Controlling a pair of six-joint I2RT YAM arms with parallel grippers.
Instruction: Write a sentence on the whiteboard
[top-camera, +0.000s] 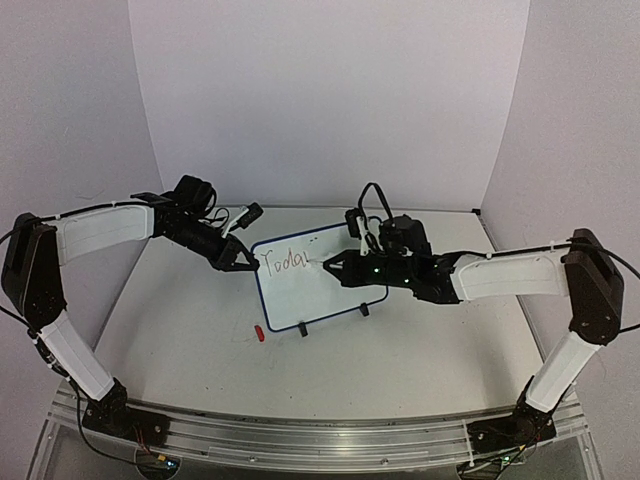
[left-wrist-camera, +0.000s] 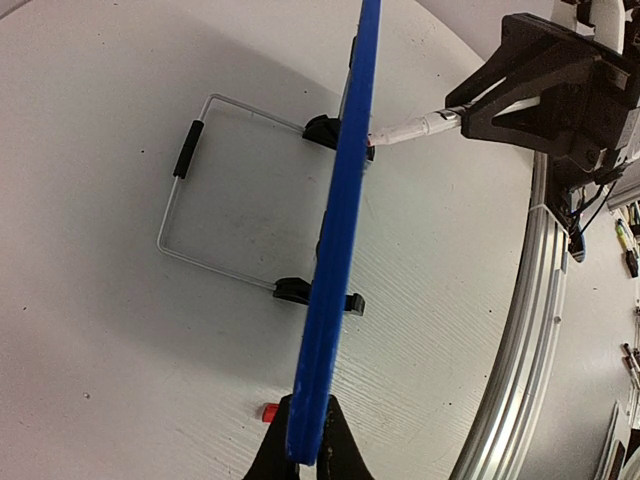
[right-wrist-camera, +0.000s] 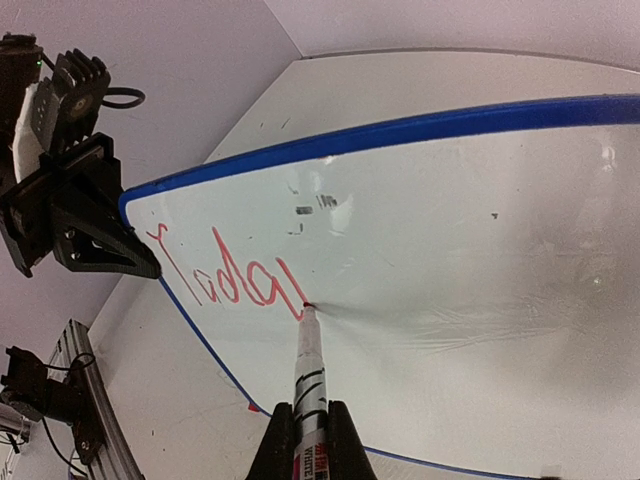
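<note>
Bench (top-camera: 400, 350): pale, round-edged, carries all items. Whiteboard (top-camera: 300, 300) stands near mid-bench between the two arms, leaning back on a wire stand (left-wrist-camera: 200, 180) behind it, both black feet (left-wrist-camera: 293, 290) on the bench surface. Left end effector (top-camera: 243, 262) is closed on the whiteboard's left edge; the left wrist view shows the blue frame pinched between its fingers (left-wrist-camera: 335, 450). Right end effector (top-camera: 335, 268) is closed around a white marker (right-wrist-camera: 308, 380), which points at the board face, tip touching it. Sentence (right-wrist-camera: 235, 275): partial only, red strokes in the upper left part of the board, reading roughly "Toda" plus one further stroke ending at the marker tip. Small red object (top-camera: 258, 333) lies on the bench just beside the board's lower left corner, apart from both arms.
</note>
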